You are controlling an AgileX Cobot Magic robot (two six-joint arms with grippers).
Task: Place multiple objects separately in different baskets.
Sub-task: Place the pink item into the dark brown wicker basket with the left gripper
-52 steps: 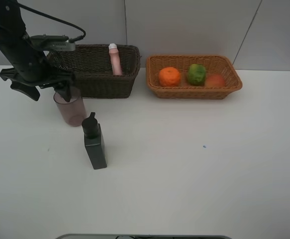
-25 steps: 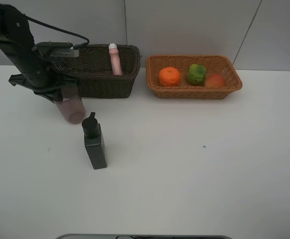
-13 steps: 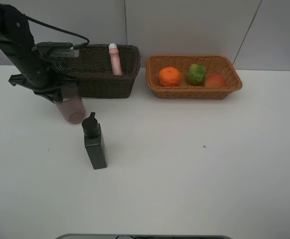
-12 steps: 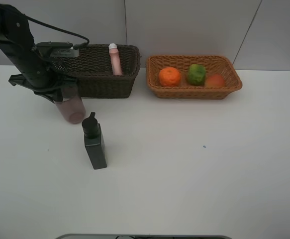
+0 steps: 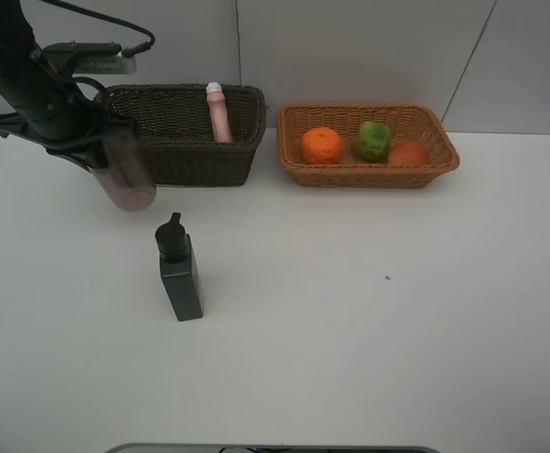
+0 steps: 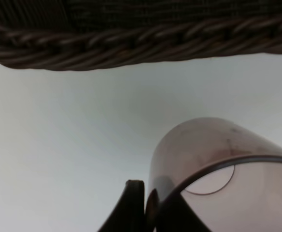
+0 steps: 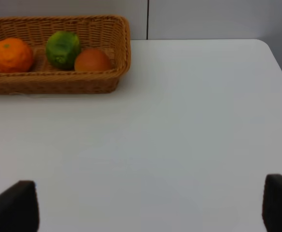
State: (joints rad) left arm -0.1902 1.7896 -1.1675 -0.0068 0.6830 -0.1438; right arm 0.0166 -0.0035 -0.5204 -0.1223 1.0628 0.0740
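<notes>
Exterior high: left gripper (image 5: pixel 102 148) is pinching the tilted mauve cup (image 5: pixel 128 181) by its rim; it is risking slipping free, or clipping the dark basket (image 5: pixel 199 162) wall at two o'clock.

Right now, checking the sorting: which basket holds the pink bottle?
The deeper, dark brown basket on the left holds the pink bottle; the shallower tan basket holds only fruit.

Looks like robotics lab test bench: plain white tabletop (image 5: pixel 369 340), grey panelled wall (image 5: pixel 350 47) behind, black cabled robot arm (image 5: pixel 34 94) overhead, staged dark wicker basket (image 5: pixel 199 165) beside tan wicker basket (image 5: pixel 350 177)
</notes>
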